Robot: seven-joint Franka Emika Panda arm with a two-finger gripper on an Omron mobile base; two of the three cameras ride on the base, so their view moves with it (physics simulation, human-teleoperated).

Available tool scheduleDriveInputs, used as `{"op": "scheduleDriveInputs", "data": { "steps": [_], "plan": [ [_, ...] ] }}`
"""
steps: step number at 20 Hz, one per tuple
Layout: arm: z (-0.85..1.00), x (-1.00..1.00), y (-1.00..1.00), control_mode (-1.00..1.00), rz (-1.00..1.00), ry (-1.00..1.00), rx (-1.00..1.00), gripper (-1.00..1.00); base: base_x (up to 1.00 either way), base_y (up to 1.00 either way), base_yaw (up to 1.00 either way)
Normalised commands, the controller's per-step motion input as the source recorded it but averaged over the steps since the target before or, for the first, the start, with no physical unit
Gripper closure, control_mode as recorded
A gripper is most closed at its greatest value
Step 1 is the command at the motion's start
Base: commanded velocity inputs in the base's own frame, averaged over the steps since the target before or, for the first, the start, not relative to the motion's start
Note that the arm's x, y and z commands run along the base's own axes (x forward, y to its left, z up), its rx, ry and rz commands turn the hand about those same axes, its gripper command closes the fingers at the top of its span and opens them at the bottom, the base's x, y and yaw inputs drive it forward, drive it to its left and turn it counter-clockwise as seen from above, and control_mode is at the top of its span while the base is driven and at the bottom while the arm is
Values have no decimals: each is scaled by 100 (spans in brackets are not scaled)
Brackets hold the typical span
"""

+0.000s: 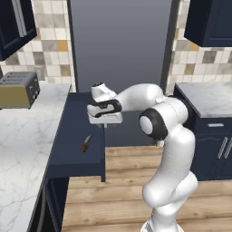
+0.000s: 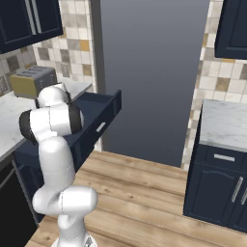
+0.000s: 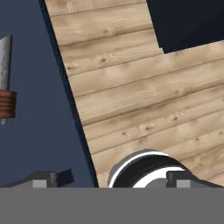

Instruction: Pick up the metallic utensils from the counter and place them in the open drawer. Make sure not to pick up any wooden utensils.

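Above the right edge of the open drawer [image 1: 72, 136] hangs the gripper [image 1: 105, 124], its two fingers spread wide with nothing between them. From the hand view one fingertip [image 3: 43, 179] sits over the navy drawer floor and the other over the wooden floorboards [image 3: 144, 87] beyond the drawer's side, so the hand straddles that edge. Down in the drawer lies one metallic utensil [image 1: 86, 143] (a small knife-like piece, brown handle toward the near end, grey blade pointing away), well apart from the fingers and flat on the bottom; in the hand view it shows at the left border [image 3: 5, 83]. The drawer juts out from the marble counter [image 1: 22, 149], where a yellowish toaster [image 1: 18, 89] stands near the tiled wall. Across the floor stands a navy cabinet [image 1: 217, 145] with silver bar handles.
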Motion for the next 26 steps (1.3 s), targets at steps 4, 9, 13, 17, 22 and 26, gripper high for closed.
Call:
{"op": "scheduleDriveInputs", "data": {
  "steps": [4, 9, 13, 17, 22, 26],
  "plan": [
    [10, -79, -100, -100, -21, -5, 16, -100, 0, 0, 0],
    [6, -43, -100, -100, -11, -3, 30, -100, 0, 0, 0],
    [49, -69, -100, -100, 1, -7, 20, -100, 0, 0, 0],
    [71, -27, -77, -100, 13, -1, 0, -100, 0, 0, 0],
    [43, -17, -57, -100, 22, -3, -14, -100, 0, 0, 0],
    [-1, -67, -40, -100, 21, -10, -2, -100, 0, 0, 0]
  ]
}}
